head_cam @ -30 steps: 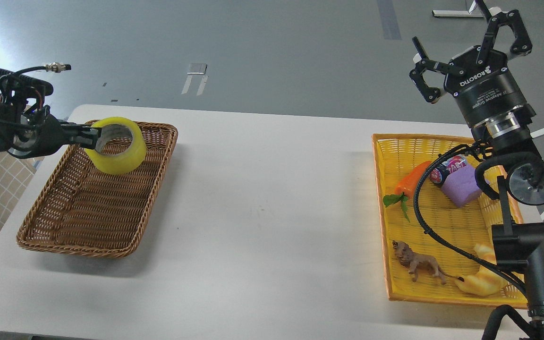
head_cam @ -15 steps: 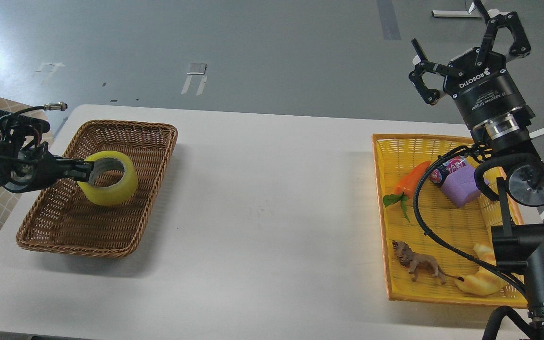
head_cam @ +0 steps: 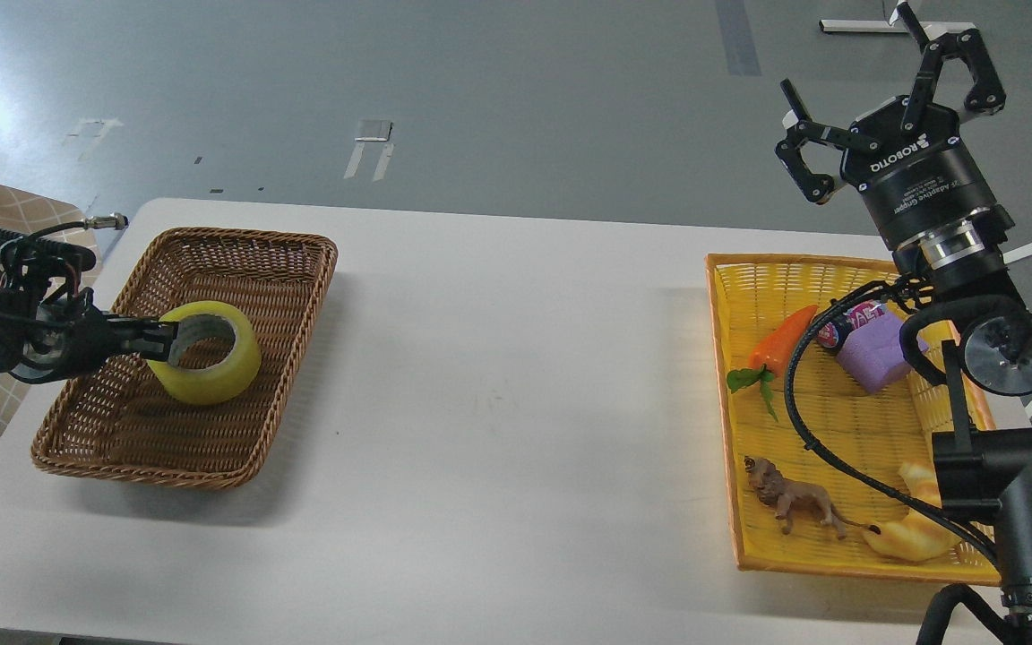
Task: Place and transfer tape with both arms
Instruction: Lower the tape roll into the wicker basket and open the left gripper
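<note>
Grey floor behind, marked with pale tape strips; white desk [head_cam: 498, 376] spanning the foreground. At nine o'clock on the desk, a brown wicker basket [head_cam: 292, 269], long and shallow. Inside it, toward its middle, the tape [head_cam: 211, 381]: a wide yellow roll with a grey-white core, tilted so the hole faces up and toward the viewer; whether resting on the weave or held just above it, impossible to tell. Reaching in from nine o'clock, the left gripper [head_cam: 162, 339], jaws clamped on the near-left wall of the roll, one finger inside the core and one outside. Behind that, the left arm's dark body with loose wires and a silver connector at the far edge. At three o'clock on the desk, a yellow woven basket [head_cam: 726, 403], well apart from the brown one. Within it: an orange toy carrot [head_cam: 776, 340] with green leaves at the far left, a small can with a red-and-blue label [head_cam: 847, 321] just beside a purple foam block [head_cam: 874, 354], a brown toy lion [head_cam: 794, 502] at the near side, and a yellow-tan croissant toy [head_cam: 906, 533] at the near right, partly hidden by the arm. At one o'clock, raised high above the far end of the yellow basket, the right gripper [head_cam: 892, 94], lettered ROBOTIQ, pointing up and away, jaws spread wide apart and holding nothing. Black cable looping down from the wrist across the yellow basket.
</note>
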### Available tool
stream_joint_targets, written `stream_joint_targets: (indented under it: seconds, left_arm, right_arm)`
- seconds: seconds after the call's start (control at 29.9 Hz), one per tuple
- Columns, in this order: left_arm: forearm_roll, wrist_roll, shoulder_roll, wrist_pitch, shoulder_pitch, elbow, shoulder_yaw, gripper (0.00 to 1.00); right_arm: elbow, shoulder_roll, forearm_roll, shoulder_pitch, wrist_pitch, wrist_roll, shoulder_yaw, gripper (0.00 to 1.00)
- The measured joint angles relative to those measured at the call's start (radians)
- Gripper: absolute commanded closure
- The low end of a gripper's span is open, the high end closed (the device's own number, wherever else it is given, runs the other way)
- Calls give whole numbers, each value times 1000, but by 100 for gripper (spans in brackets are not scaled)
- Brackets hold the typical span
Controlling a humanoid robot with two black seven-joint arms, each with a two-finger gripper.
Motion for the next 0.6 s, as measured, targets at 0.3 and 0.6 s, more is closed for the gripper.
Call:
stream_joint_targets:
  seconds: [0.3, 0.6]
  left_arm:
    - [-2, 2, 0, 0, 2, 0, -1, 75]
    - [-3, 2, 0, 0, 2, -9, -5, 30]
  right_arm:
    - [0, 0, 0, 0, 0, 0, 1, 1]
    - [0, 0, 0, 0, 0, 0, 2, 1]
